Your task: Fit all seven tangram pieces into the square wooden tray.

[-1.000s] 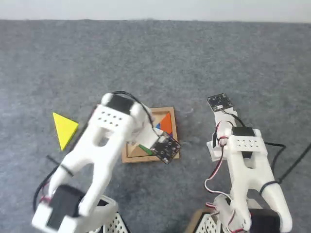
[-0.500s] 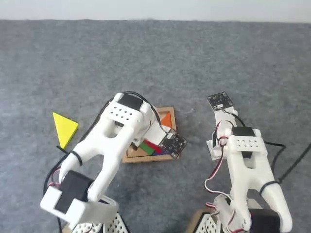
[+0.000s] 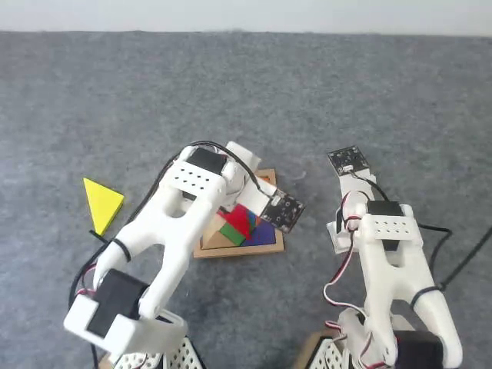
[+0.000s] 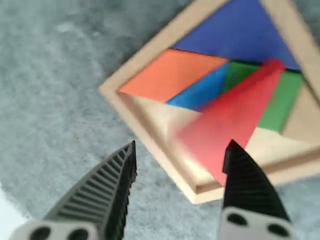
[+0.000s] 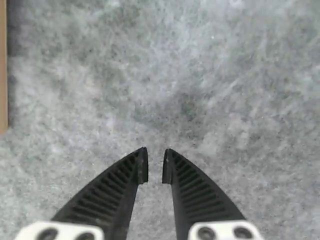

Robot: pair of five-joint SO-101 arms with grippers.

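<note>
The square wooden tray (image 4: 150, 130) holds an orange piece (image 4: 170, 75), a large dark blue piece (image 4: 240, 30), a light blue piece (image 4: 200, 92) and a green piece (image 4: 282, 102). A red triangle (image 4: 230, 117) lies tilted across them, over the bare wood. My left gripper (image 4: 180, 155) hovers open above the tray's edge, with the red triangle just beyond one fingertip. In the high view the left arm (image 3: 181, 223) covers part of the tray (image 3: 238, 250), where red (image 3: 241, 221) and green (image 3: 229, 233) show. A yellow triangle (image 3: 102, 204) lies on the carpet to the left. My right gripper (image 5: 155, 167) is shut over bare carpet.
Grey carpet covers the whole table. The right arm (image 3: 384, 238) stands to the right of the tray, and a strip of the tray's edge (image 5: 2, 65) shows in its wrist view. Both arm bases sit at the near edge.
The left arm moved slightly over the tray, its fingers still above it. The red, green and blue pieces have come into sight. The right arm has not moved.
</note>
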